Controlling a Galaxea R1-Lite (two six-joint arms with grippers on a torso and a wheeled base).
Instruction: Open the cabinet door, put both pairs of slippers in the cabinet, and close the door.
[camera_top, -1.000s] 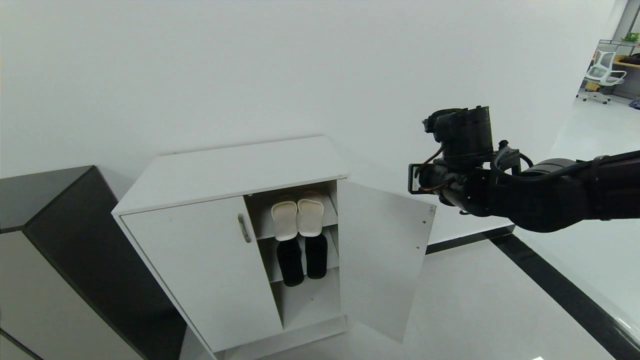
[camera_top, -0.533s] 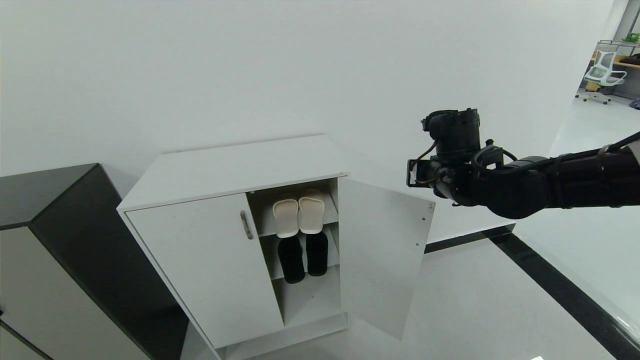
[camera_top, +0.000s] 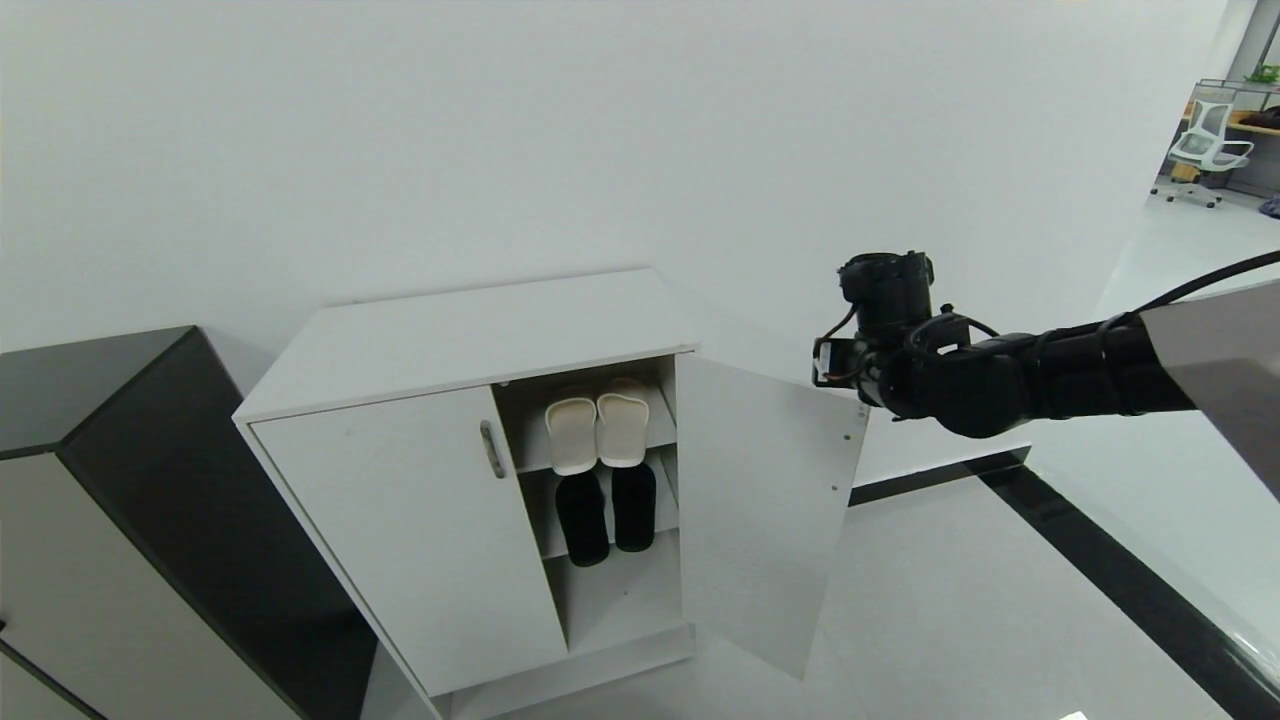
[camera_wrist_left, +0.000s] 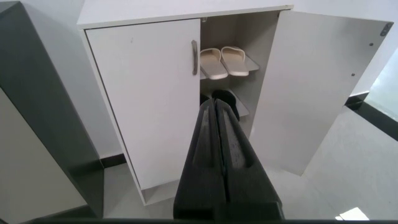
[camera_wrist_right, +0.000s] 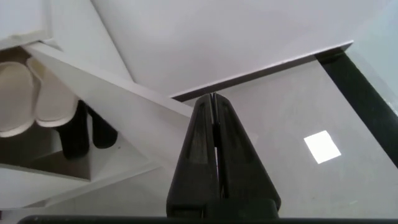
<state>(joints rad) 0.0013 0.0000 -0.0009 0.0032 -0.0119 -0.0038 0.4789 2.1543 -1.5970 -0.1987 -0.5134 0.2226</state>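
The white cabinet stands against the wall with its right door swung open and its left door closed. Inside, the white slippers lie on the upper shelf and the black slippers on the shelf below. My right arm's wrist hangs just beyond the open door's top outer corner. In the right wrist view my right gripper is shut on nothing, above the door's top edge. My left gripper is shut and empty, in front of the cabinet, pointing toward the black slippers.
A dark cabinet stands close on the left of the white one. A black stripe runs across the pale floor on the right. An office chair is far off at the back right.
My right arm has dropped lower and stretched out toward the open door's top outer corner. The door and slippers have stayed where they were. The camera shifted slightly early on.
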